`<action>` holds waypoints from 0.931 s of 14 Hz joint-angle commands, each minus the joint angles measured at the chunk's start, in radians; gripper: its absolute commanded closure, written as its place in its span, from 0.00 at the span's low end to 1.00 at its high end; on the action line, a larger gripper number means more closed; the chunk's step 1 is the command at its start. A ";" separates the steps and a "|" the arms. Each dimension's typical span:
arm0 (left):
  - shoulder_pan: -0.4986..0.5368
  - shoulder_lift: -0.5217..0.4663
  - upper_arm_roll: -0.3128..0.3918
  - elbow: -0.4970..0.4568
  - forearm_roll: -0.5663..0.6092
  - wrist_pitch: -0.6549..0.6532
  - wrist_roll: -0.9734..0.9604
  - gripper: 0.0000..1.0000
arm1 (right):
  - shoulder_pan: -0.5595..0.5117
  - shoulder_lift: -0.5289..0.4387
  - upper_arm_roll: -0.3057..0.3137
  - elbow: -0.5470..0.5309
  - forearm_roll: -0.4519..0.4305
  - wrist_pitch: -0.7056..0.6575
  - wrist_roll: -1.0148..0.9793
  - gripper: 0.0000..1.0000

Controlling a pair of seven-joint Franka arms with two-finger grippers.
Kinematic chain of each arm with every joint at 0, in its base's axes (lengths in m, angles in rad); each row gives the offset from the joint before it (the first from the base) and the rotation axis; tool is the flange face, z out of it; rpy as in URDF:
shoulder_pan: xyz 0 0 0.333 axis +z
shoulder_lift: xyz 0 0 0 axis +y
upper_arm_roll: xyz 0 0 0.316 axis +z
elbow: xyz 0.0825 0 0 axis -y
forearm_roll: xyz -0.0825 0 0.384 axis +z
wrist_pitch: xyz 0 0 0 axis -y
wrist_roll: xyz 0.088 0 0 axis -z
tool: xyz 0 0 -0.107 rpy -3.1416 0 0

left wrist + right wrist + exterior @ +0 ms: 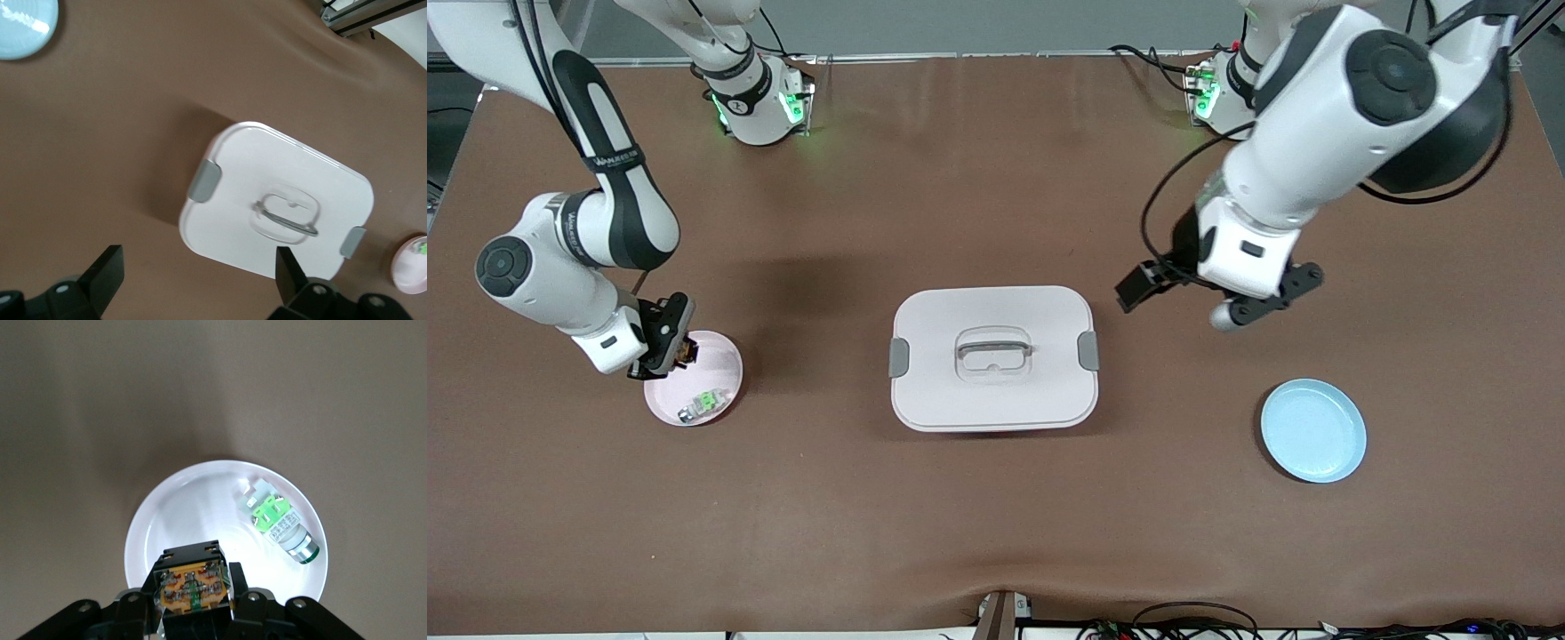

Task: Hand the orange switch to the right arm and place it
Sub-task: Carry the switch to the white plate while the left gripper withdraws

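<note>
My right gripper (679, 350) is shut on the orange switch (192, 585), a small black block with an orange face, also visible as a dark speck at the orange switch (686, 353). It hangs just over the pink plate (726, 357) at the right arm's end of the table. In the right wrist view the pink plate (193, 510) looks white, and a similar green switch (280, 523) lies on it. The green switch (701, 405) is apart from the held part. My left gripper (1218, 288) hovers open and empty over bare table beside the box; its dark fingers (107, 270) stand wide apart.
A pale lidded box (992, 356) with a handle and grey clips sits mid-table; the box (280, 200) also appears in the left wrist view. A light blue plate (1313, 430) lies toward the left arm's end, nearer the front camera. Brown mat covers the table.
</note>
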 commanded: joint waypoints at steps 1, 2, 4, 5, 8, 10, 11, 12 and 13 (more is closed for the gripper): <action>0.089 -0.028 -0.006 -0.004 0.018 -0.067 0.147 0.00 | -0.054 0.062 0.019 0.003 -0.013 0.074 -0.063 1.00; 0.126 -0.031 -0.008 -0.004 0.018 -0.084 0.195 0.00 | -0.060 0.076 0.019 0.005 -0.013 0.078 -0.064 1.00; 0.192 -0.045 -0.006 -0.008 0.018 -0.129 0.285 0.00 | -0.061 0.102 0.019 0.005 -0.013 0.100 -0.064 1.00; 0.233 -0.054 -0.006 -0.013 0.022 -0.132 0.331 0.00 | -0.061 0.116 0.019 0.005 -0.013 0.115 -0.066 1.00; 0.324 -0.062 -0.006 -0.013 0.039 -0.132 0.446 0.00 | -0.061 0.151 0.019 0.008 -0.021 0.147 -0.083 1.00; 0.374 -0.062 -0.006 -0.025 0.050 -0.133 0.560 0.00 | -0.063 0.170 0.019 0.008 -0.024 0.169 -0.103 1.00; 0.399 -0.064 -0.006 -0.037 0.054 -0.133 0.607 0.00 | -0.063 0.173 0.019 0.008 -0.024 0.169 -0.104 1.00; 0.410 -0.064 -0.006 -0.037 0.068 -0.132 0.647 0.00 | -0.063 0.176 0.019 0.008 -0.024 0.169 -0.104 1.00; 0.415 -0.062 -0.006 -0.037 0.076 -0.132 0.670 0.00 | -0.063 0.178 0.019 0.008 -0.024 0.169 -0.104 1.00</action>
